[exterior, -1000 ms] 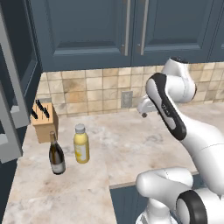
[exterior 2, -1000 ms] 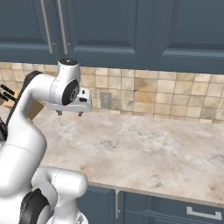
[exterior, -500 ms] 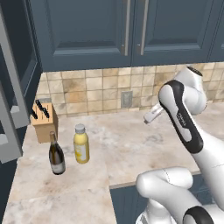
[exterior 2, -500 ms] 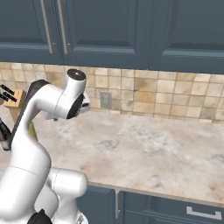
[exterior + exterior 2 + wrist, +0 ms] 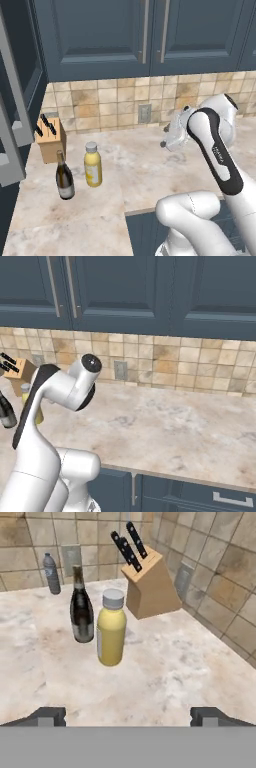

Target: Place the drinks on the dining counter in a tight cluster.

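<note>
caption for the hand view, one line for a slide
Open gripper faces yellow bottle, wine bottle and knife block.

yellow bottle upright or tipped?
Upright. The yellow bottle stands on its base on the worktop, grey cap on top, beside the wine bottle.

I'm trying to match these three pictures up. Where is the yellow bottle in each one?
Left base view: yellow bottle at centre-left, right of the wine bottle.
Right base view: at the far left edge, mostly hidden by the arm.
Hand view: centre, right of the wine bottle.
Shared landmark: the wooden knife block, behind the bottle.
</note>
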